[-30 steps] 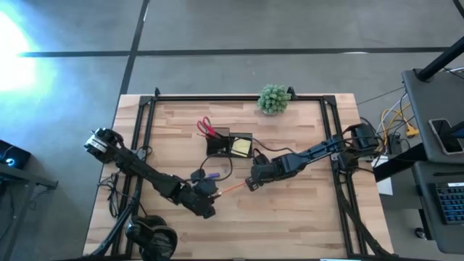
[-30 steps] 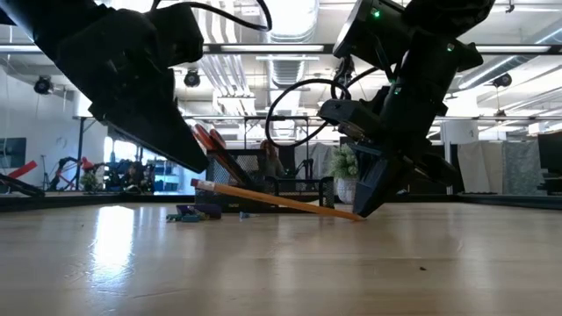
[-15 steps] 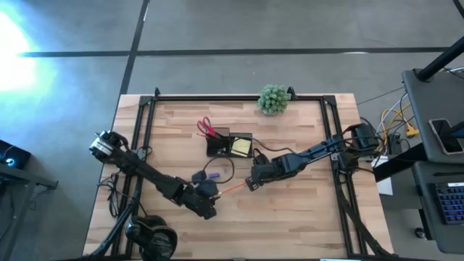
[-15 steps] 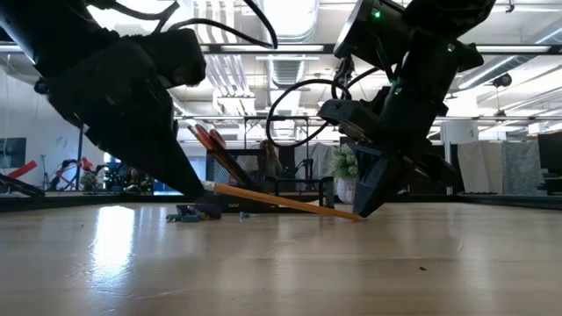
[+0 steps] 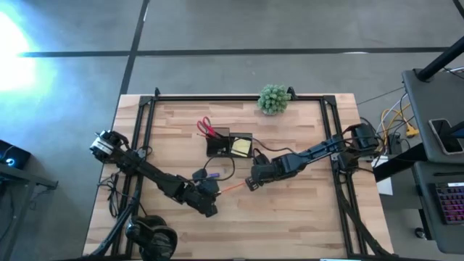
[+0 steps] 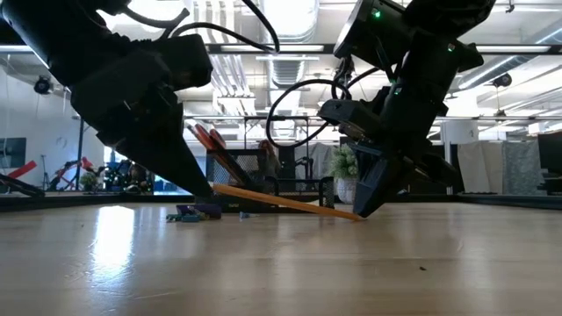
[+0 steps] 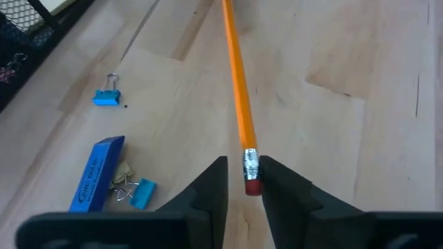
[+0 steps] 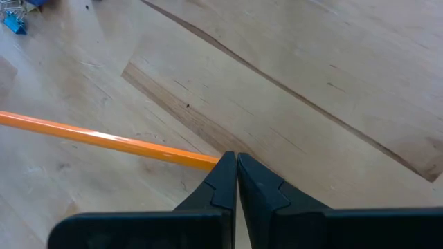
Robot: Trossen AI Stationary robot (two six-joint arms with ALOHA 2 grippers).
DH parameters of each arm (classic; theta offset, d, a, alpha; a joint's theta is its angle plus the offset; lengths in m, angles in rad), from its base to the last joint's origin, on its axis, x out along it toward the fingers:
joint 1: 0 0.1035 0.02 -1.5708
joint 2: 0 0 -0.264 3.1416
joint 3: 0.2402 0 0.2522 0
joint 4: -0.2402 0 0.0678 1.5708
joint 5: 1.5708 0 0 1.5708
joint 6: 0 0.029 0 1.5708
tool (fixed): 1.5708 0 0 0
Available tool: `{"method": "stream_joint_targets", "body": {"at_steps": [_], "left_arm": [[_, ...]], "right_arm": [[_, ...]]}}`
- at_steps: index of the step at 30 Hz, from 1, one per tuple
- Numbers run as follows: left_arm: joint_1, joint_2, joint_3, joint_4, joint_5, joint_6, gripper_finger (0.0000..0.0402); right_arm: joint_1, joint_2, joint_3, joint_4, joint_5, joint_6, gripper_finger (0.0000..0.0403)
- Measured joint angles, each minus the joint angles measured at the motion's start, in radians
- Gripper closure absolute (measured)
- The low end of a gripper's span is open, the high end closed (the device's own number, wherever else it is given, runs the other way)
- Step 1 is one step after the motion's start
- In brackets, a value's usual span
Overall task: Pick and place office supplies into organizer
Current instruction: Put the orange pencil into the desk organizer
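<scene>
We have the orange pencil [image 7: 237, 90] spanned between our two grippers, and the reason looks like a handover. Our right gripper [image 8: 235, 164] is pinched tight on the pencil's tip end, its fingertips pressed to the wooden table [image 8: 325, 83], so the shaft rises at a slant away from it. Our left gripper [image 7: 243, 176] has its fingers set narrowly on either side of the eraser end [image 7: 251, 185], not clearly squeezing yet; we judge it is about to take the weight. Just off that gripper's side lie a blue eraser [image 7: 97, 173], a blue binder clip [image 7: 106, 93] and a second clip [image 7: 140, 194], waiting their turn. Farther ahead of both grippers stands the black organizer [image 5: 229, 145], with the red-handled scissors [image 5: 205, 127] and the yellow sticky-note pad [image 5: 241, 146] in it.
</scene>
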Motion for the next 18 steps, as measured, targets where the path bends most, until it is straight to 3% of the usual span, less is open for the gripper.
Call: {"method": "stream_joint_targets", "body": {"at_steps": [8,18], "left_arm": [[0.0,0.0,0.0,0.0,0.026,0.068,0.0392],[0.0,-0.002,0.0,0.0,0.028,0.067,0.0397]], "right_arm": [[0.0,0.0,0.0,0.002,0.0,-0.006,0.0394],[0.0,0.0,0.0,0.003,-0.001,-0.006,0.0394]]}}
